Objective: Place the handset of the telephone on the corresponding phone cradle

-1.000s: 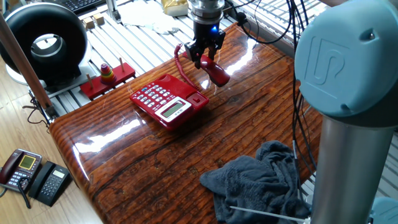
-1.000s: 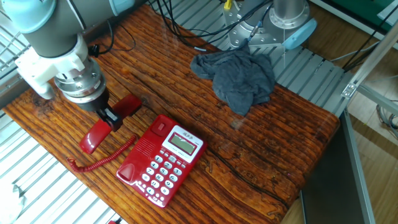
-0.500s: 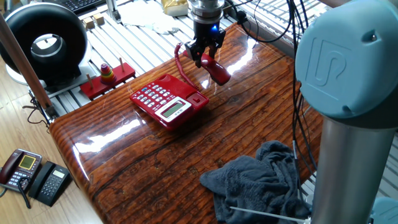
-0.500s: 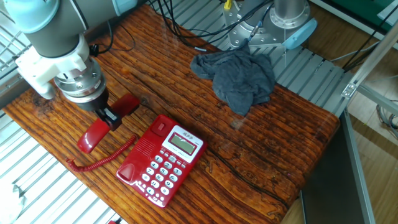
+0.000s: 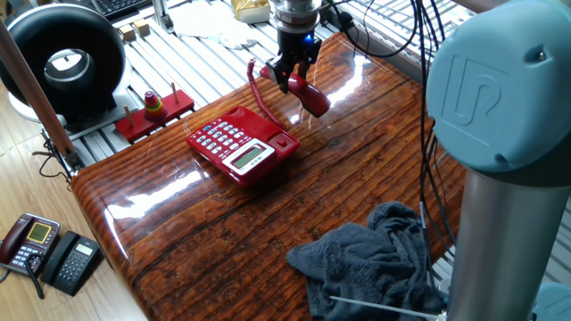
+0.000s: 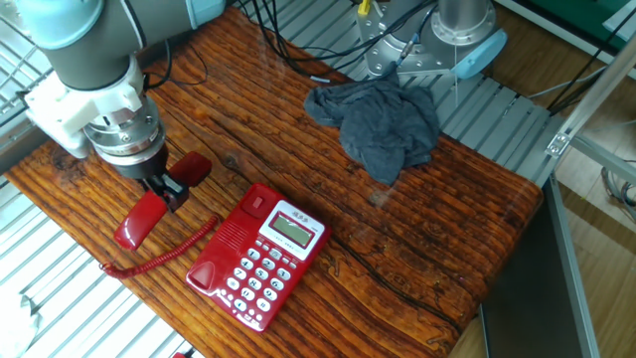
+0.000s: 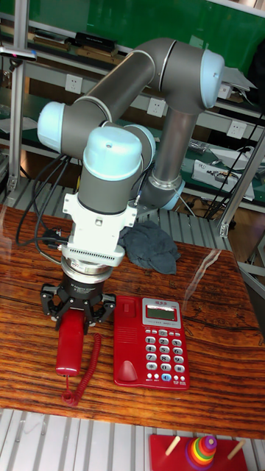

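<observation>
The red telephone (image 5: 241, 144) (image 6: 260, 255) (image 7: 151, 342) lies flat on the wooden table, keypad up. Its phone cradle (image 7: 125, 340) (image 6: 231, 239) is the bare red strip along the side facing the handset. My gripper (image 5: 294, 76) (image 6: 159, 185) (image 7: 77, 309) is shut on the middle of the red handset (image 5: 310, 98) (image 6: 149, 204) (image 7: 70, 344). It holds the handset beside the telephone, apart from the cradle and low over the wood. A red coiled cord (image 6: 164, 254) (image 7: 85, 372) runs from the handset to the telephone.
A crumpled grey cloth (image 5: 375, 259) (image 6: 378, 124) (image 7: 151, 246) lies on the table beyond the telephone. A ring-stacker toy (image 5: 153, 107) (image 7: 199, 449) sits off the table's edge. Two dark phones (image 5: 45, 250) lie on the floor.
The gripper has carried the handset a little farther from the telephone, toward the table's edge. The grip has held and the telephone has not moved.
</observation>
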`<state>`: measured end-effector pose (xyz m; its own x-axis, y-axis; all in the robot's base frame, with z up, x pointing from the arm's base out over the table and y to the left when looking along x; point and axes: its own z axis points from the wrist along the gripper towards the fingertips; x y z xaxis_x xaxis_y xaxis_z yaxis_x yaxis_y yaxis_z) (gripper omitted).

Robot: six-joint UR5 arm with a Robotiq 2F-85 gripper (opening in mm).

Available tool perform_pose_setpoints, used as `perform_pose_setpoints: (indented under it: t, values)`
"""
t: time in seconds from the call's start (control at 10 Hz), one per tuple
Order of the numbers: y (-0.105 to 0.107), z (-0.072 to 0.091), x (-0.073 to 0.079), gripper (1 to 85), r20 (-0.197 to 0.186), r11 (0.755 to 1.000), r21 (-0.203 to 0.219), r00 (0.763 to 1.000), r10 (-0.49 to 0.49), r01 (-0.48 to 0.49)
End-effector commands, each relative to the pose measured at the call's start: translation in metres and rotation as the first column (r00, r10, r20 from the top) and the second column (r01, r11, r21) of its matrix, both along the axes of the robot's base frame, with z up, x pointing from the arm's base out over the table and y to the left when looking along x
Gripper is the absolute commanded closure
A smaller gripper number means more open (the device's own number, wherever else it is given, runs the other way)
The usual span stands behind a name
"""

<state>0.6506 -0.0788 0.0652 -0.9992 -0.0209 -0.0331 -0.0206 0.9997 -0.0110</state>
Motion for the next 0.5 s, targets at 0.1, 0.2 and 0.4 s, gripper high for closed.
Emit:
perform_pose_setpoints:
  t: [0.1, 0.2, 0.4]
  values:
    - [0.003, 0.001, -0.002, 59.3, -0.009, 1.000, 0.014, 1.000, -0.006, 0.006]
    - [0.011, 0.004, 0.000, 59.3, -0.011, 1.000, 0.025, 1.000, -0.013, 0.014]
    - [0.023, 0.009, 0.001, 59.3, -0.018, 0.999, 0.044, 0.999, -0.031, 0.032]
